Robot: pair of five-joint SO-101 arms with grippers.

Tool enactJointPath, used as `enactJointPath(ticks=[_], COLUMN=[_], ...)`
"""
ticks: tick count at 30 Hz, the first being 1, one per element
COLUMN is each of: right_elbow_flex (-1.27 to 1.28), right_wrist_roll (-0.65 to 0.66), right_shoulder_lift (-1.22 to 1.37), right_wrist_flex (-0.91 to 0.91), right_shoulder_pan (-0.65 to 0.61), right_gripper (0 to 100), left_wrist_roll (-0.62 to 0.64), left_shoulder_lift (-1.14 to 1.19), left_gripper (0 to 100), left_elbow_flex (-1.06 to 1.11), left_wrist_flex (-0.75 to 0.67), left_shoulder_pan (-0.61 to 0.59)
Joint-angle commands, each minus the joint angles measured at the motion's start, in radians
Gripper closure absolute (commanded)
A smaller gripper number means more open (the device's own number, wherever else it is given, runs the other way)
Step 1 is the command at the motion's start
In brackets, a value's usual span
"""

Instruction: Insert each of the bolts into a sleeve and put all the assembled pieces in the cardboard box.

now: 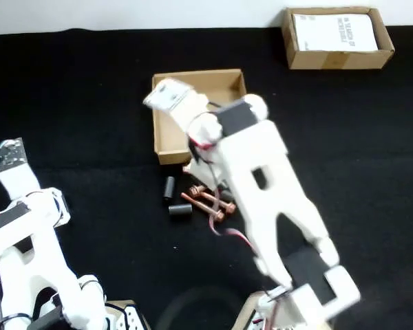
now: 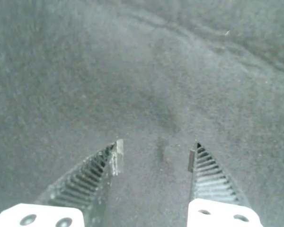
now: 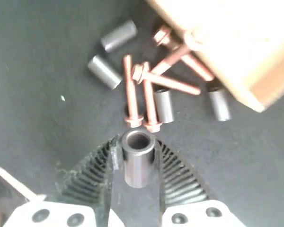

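Snugly clamped, smooth dark tubular sleeve, ridged right gripper

Stands with the left arm folded at the near left side of the table, forearm rising from the base and wrist pointing toward the far edge. Holds the left gripper low over the surface, jaws spread wide with nothing between the toothed fingers. Has the right arm extended from its base at the near edge, diagonally forward and leftward across the middle of the table, wrist bent downward at the far end. Points the right gripper down, jaws closed on a dark sleeve, gripped by its sides, open end facing away from the wrist.
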Motion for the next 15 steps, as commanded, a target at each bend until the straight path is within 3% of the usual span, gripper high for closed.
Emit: enactJointPath(ticks=[1,5,8,15], right_elbow_flex=[0.085,0.288,0.433,0.719], right_wrist_roll=[-0.097,-0.149,-0.153,-0.086], right_shoulder_lift=[-0.236,-0.467,-0.639,-0.977], right_wrist_flex=[0.016,0.016,0.016,-0.019], right_shoulder_pan=[0.024,0.056,0.16,0.659], right_gripper=[99.1,99.1,99.1,99.1], left_wrist_roll=[-0.011,-0.121,-0.187,-0.417], left_shoulder_lift=[-0.001,-0.001,-0.001,0.001], left_gripper=[77,77,77,77], left_elbow_flex=[-0.024,-0.12,-0.271,-0.555], left_wrist_flex=[0.086,0.285,0.425,0.724], left_shoulder_pan=[0.068,0.231,0.321,0.648])
